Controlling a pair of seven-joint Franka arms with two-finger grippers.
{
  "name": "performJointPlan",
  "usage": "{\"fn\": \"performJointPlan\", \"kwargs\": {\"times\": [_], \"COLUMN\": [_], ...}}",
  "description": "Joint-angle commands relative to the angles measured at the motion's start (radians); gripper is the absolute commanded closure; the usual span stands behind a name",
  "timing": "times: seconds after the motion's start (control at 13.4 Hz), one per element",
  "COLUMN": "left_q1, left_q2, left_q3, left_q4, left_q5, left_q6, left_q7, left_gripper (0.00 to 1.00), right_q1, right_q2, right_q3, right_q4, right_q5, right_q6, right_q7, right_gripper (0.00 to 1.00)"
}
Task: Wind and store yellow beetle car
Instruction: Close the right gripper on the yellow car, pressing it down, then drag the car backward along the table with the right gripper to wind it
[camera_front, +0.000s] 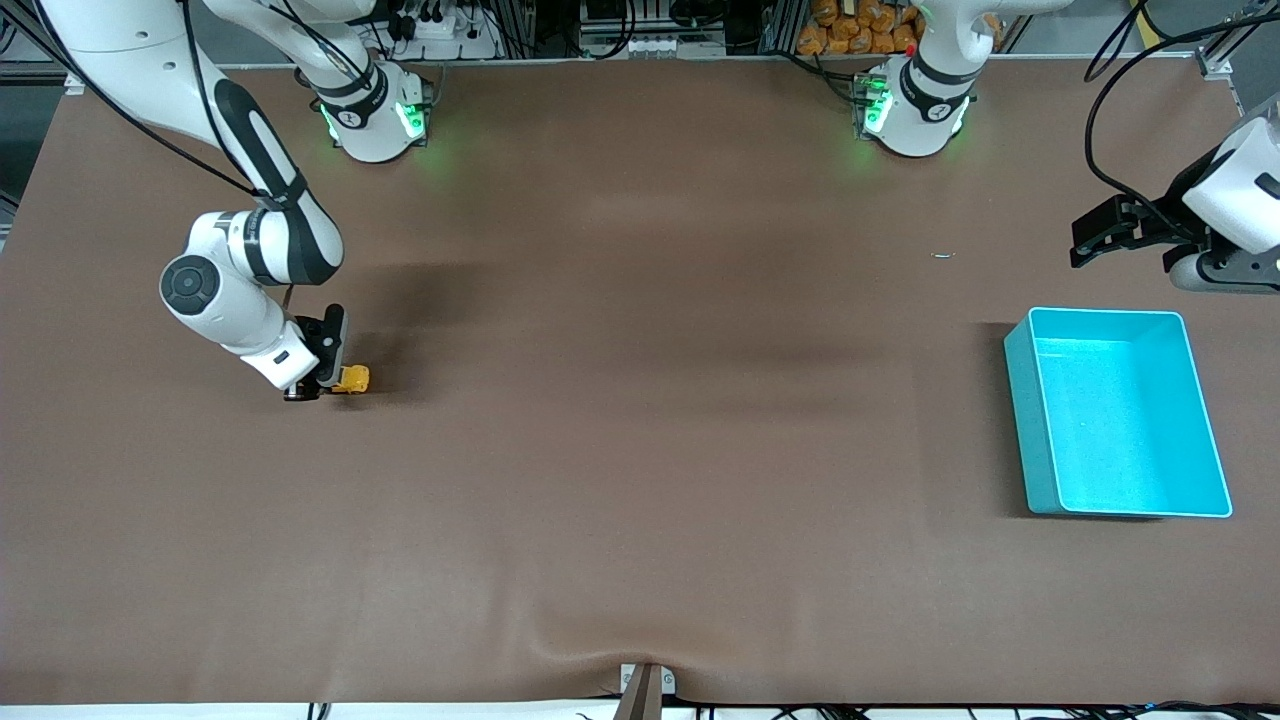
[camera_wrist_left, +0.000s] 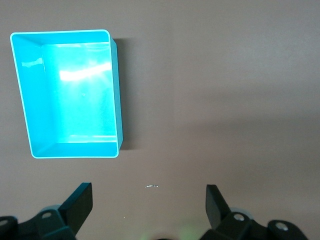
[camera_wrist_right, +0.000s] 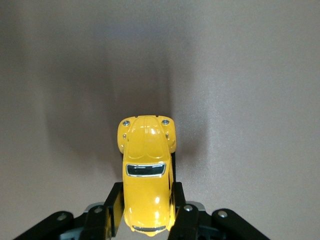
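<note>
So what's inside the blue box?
Nothing shows inside the teal bin; its whole floor is bare. The yellow beetle car sits at the right arm's end, pinched by the right pincer.

No text, label, brand, number or sign is showing legibly in any view. The car (camera_wrist_right: 146, 172), the bin (camera_front: 1118, 412) and the worktop (camera_front: 640, 450) are carrying no readable marks, and the small markings on the arm bases (camera_front: 372, 115) are appearing too small to make out.
</note>
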Motion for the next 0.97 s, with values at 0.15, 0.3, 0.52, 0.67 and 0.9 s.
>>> {"fn": "performJointPlan", "kwargs": {"times": [0.15, 0.3, 0.52, 0.67, 0.9], "left_q1": [0.001, 0.000, -0.003, -0.002, 0.000], "left_q2": [-0.013, -0.013, -0.015, -0.013, -0.015], "left_q3": [-0.003, -0.005, -0.006, -0.008, -0.006], "left_q4": [-0.001, -0.001, 0.001, 0.001, -0.001], "left_q5": [-0.019, -0.019, -0.034, -0.033, -0.031], "left_q6": [0.006, 0.008, 0.008, 0.023, 0.031], "left_q7": [0.007, 0.007, 0.005, 0.007, 0.007], "left_gripper": [0.00, 0.00, 0.00, 0.00, 0.00], "right_q1": [-0.002, -0.003, -0.013, -0.029, -0.057], "right_q2": [0.025, 0.032, 0.048, 0.061, 0.081], "right_q3": [0.000, 0.000, -0.001, 0.000, 0.000], "right_q4": [0.011, 0.012, 0.026, 0.038, 0.058], "right_q5": [-0.013, -0.013, -0.013, -0.013, -0.013], "right_q6": [0.002, 0.002, 0.002, 0.002, 0.002], "right_q7": [-0.009, -0.009, -0.011, -0.037, -0.075], "right_gripper": [0.73, 0.77, 0.78, 0.78, 0.77]}}
